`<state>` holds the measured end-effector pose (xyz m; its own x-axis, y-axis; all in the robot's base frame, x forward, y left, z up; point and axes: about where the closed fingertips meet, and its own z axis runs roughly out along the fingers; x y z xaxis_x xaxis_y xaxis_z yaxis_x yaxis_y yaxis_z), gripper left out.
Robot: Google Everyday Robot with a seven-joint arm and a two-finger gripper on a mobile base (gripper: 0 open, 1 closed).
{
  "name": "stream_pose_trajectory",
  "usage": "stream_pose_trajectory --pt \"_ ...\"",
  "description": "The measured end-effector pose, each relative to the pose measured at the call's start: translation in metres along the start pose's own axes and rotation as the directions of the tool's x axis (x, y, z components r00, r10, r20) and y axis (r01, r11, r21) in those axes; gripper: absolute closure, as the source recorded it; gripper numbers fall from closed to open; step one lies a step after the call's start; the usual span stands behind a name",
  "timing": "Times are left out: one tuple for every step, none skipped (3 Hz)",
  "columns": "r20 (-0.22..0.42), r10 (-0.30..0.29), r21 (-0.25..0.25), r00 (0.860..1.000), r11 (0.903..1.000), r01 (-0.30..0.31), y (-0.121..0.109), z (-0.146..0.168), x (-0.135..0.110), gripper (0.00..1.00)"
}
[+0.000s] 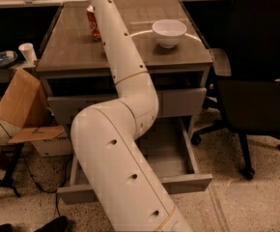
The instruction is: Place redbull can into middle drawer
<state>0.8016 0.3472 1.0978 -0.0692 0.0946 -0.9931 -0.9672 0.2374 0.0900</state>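
The redbull can is out of view. My white arm [125,81] rises from the bottom of the view, crosses the desk and leaves the picture at the top left. The gripper lies beyond that top edge, over the desk's far left, out of view. The middle drawer [190,182] is the lower grey one, pulled out wide towards me. Its inside [166,149] shows bare where the arm does not cover it, and its handle is hidden behind the arm. The upper drawer front [181,102] is pushed in.
A red-orange soda can [92,21] stands at the back left of the desk top [67,47], half behind the arm. A white bowl [169,32] sits at the back right. A black office chair [256,81] stands right, a cardboard box [17,98] left.
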Motion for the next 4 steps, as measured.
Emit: stream_pose_trajectory --pt "-0.043 0.023 -0.115 0.999 0.9930 -0.028 0.039 0.013 0.006 1.00" --pt "-0.091 0.059 -0.207 0.994 0.9753 -0.077 0.071 0.018 0.013 1.00" --pt "-0.169 0.114 -0.268 0.979 0.9504 -0.157 0.095 0.010 0.019 1.00" --pt "-0.243 0.151 -0.253 0.958 0.9439 -0.213 0.098 -0.004 0.025 1.00"
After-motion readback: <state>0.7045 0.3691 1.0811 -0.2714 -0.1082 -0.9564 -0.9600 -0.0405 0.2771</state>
